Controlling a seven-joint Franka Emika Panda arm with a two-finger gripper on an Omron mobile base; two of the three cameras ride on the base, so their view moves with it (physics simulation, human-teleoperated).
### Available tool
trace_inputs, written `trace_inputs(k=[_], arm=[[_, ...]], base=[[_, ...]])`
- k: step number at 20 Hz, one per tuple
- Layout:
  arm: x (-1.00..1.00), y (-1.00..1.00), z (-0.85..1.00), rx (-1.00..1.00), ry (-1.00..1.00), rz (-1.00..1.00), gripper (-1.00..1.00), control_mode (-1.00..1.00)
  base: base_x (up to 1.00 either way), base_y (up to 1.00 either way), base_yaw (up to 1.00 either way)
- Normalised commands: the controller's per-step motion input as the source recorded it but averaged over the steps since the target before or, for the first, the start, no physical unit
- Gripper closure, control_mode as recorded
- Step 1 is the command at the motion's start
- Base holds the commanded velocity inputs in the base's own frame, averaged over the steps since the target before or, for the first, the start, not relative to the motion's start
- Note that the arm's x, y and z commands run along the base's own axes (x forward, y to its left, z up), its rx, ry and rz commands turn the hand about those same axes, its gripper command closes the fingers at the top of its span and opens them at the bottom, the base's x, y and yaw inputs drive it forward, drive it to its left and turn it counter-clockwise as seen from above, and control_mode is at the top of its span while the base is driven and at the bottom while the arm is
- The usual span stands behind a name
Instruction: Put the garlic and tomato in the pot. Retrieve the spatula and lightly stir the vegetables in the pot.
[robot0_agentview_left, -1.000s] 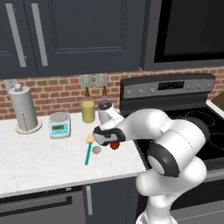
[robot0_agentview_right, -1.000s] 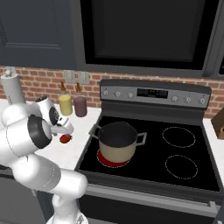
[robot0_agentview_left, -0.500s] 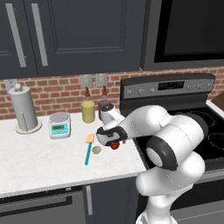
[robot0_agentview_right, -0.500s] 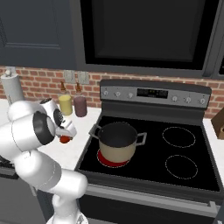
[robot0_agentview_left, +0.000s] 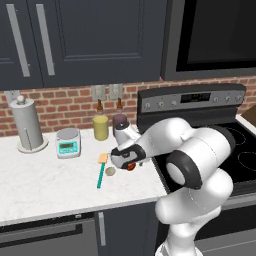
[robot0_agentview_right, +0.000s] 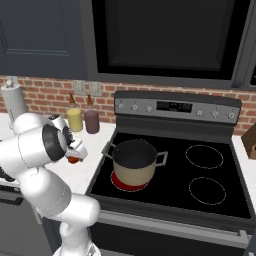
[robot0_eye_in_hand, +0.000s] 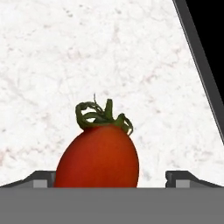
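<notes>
The tomato sits on the worktop, just left of the stove. The garlic lies beside the spatula, left of the tomato. The pot stands on the stove.

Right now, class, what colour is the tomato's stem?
Green, atop the red tomato; the hand view shows it best.

Stone, glass and metal finishes

The worktop looks like pale veined marble, matt; the tomato is smooth and slightly glossy; the pot has a silvery metal rim; the stove top is glossy black.
</notes>
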Motion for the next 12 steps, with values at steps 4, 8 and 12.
trace_inputs(k=[4,8,12], arm=[[-0.03,0.0,-0.08,0.0,0.0,0.0,1.0,-1.0],[-0.21,0.0,0.01,0.0,-0.06,0.0,1.0,-1.0],[-0.57,0.0,0.76,0.01,-0.28,-0.01,1.0,-1.0]], base=[[0.0,0.0,0.0],[0.0,0.0,0.0],[0.0,0.0,0.0]])
